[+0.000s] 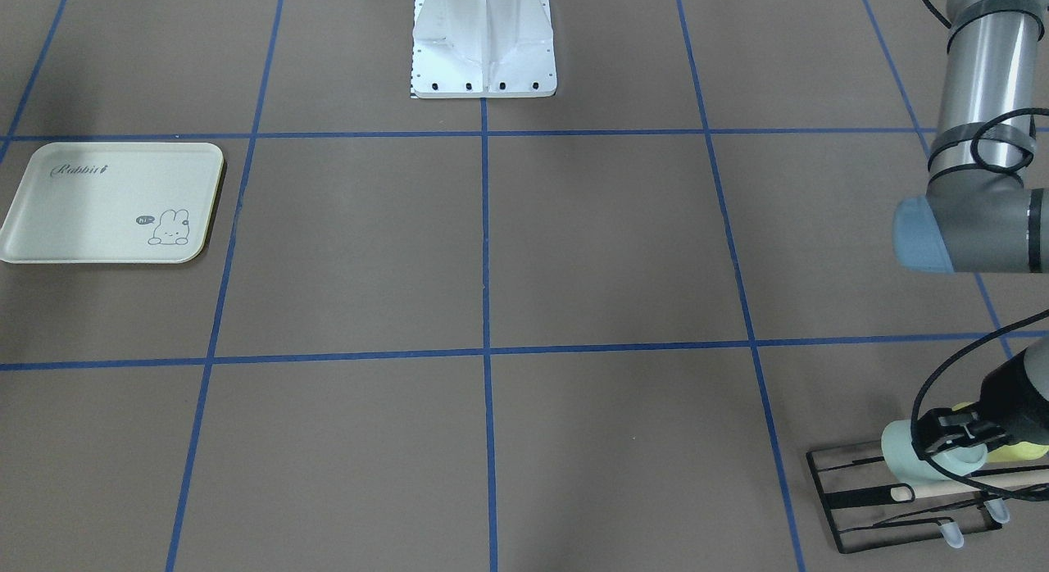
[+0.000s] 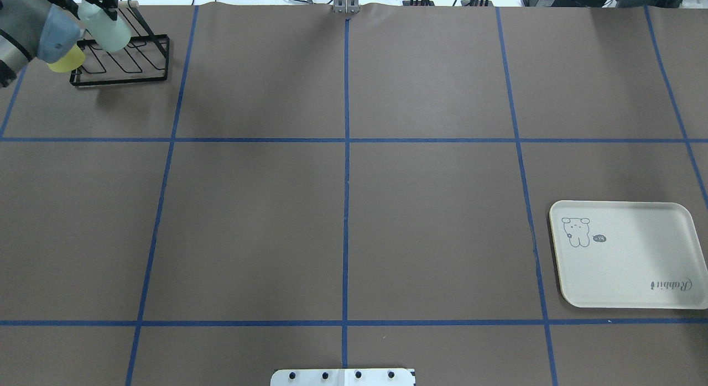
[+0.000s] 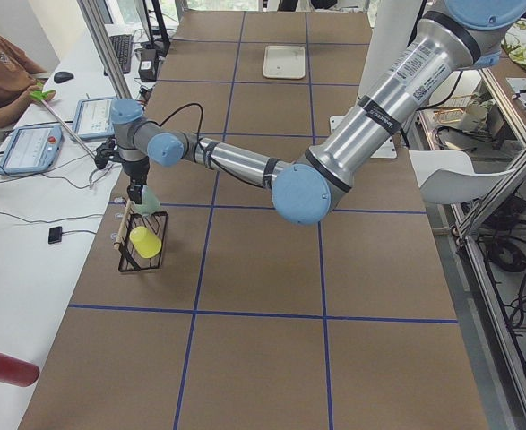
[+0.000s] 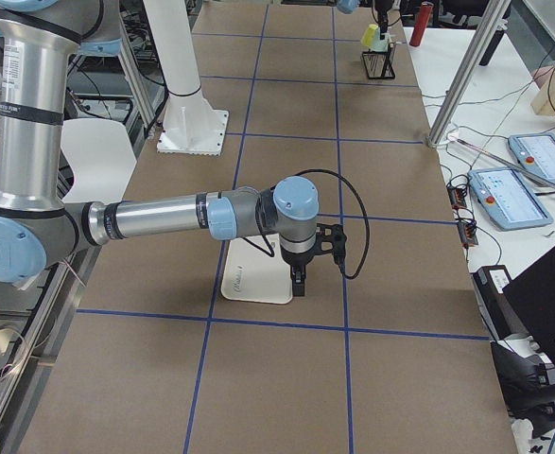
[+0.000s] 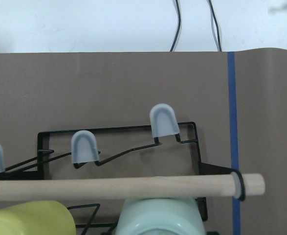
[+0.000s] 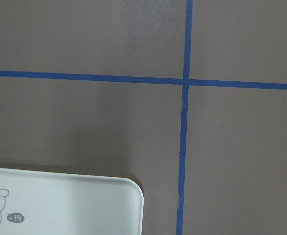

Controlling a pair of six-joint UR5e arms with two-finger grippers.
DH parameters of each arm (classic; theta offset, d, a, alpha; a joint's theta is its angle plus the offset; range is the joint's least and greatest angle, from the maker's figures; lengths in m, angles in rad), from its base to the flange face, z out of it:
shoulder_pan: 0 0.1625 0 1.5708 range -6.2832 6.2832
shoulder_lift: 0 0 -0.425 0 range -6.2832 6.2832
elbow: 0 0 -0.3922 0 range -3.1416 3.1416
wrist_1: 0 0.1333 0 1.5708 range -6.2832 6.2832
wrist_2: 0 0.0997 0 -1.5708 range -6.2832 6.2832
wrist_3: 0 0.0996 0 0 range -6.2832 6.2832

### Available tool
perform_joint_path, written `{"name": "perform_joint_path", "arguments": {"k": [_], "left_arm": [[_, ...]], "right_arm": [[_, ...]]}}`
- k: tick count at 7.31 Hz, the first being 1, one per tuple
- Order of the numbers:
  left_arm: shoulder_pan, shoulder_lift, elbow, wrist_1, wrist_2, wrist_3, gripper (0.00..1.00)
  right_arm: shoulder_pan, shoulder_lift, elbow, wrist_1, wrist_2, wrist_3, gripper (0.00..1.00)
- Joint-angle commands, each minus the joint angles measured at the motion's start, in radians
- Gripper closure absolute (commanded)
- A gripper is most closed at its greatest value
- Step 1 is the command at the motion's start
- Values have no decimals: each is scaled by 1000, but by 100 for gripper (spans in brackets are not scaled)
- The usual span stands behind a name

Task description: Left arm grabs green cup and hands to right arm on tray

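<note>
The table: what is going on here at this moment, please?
The left end effector is at the rim of the green cup, which lies on the black wire rack beside a yellow cup. Whether it has gripped the cup is unclear. The right end effector hangs by the tray. The cup is not yet handed over.

yellow cup (image 1: 1024, 452) (mostly behind the left gripper (image 1: 952, 442)) seems partly cut off.

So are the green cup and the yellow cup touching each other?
Apart. The left wrist view shows the green cup and the yellow cup side by side, with a clear strip of brown table between them.
</note>
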Motion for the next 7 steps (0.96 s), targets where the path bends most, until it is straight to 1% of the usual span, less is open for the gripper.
{"name": "perform_joint_path", "arguments": {"k": [1,2,3,4,5,6,7], "left_arm": [[-25,5,-155,178,-49,0,100],[-46,3,-256,302,-51,1,100],[-52,1,-341,390,-51,-2,100],[-51,-2,-399,454,-95,-16,100],[-46,1,-447,467,-177,-127,100],[-31,1,-490,463,-255,-242,100],[21,1,-547,452,-314,-387,100]], "right_arm": [[0,0,12,0,1,0,0],[0,3,14,0,1,-2,0],[0,6,14,1,1,-9,0],[-6,5,14,65,4,1,0],[-17,3,12,111,18,30,0],[-55,6,14,140,32,105,0],[-98,8,11,247,32,189,0]]}}
